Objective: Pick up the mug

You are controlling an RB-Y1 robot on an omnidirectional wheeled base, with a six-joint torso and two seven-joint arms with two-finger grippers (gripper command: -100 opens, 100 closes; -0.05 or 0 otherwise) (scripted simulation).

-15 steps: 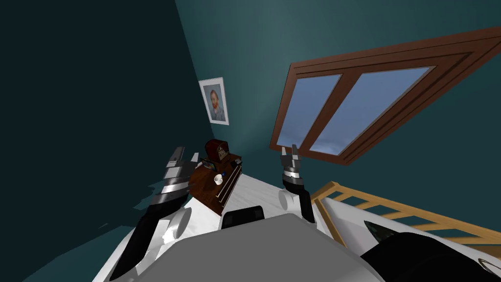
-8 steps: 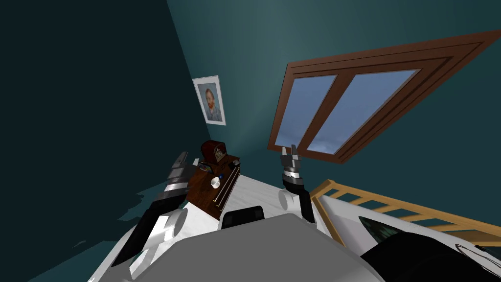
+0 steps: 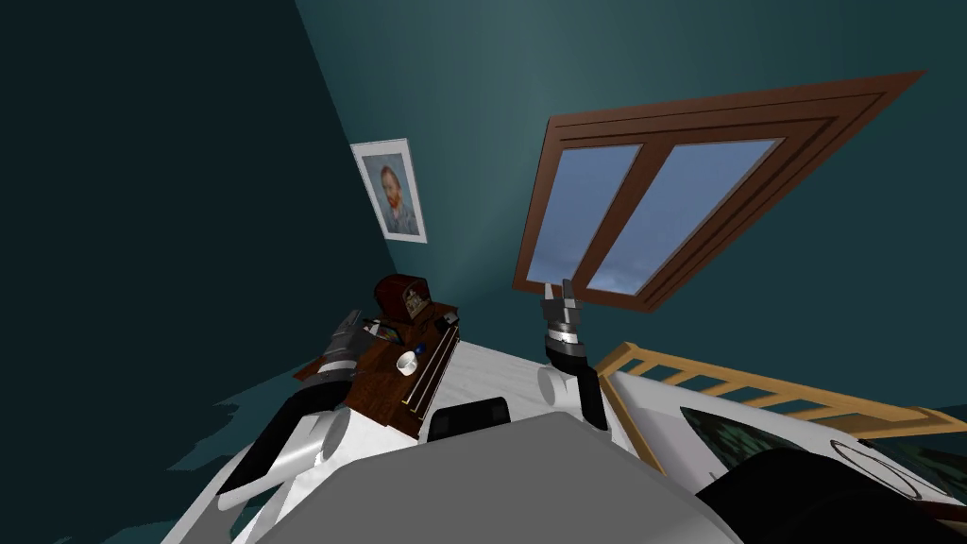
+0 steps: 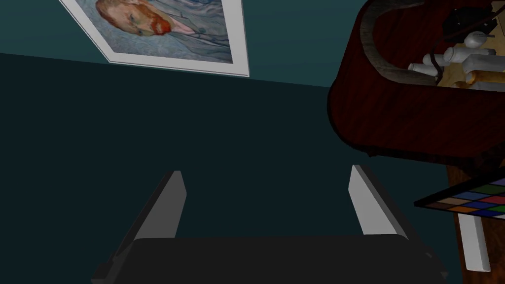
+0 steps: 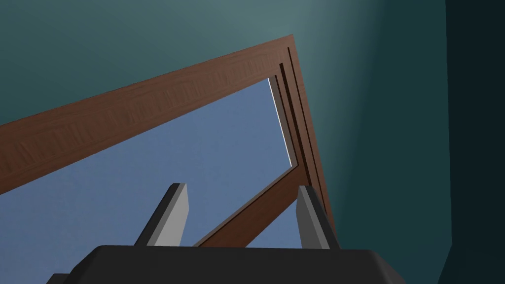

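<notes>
White mug (image 3: 407, 363) sits on dark wood surface (image 3: 376, 391); left claw (image 3: 353, 323) wide, left of it; right claw (image 3: 567, 289) wide, raised.

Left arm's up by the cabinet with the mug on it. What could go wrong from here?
1. The left end effector, open, faces the wall beside the dark red rounded case, not the white mug; a grasp from here would likely miss.
2. Swinging toward the mug could knock the colour chart or the case, both close beside it.
</notes>
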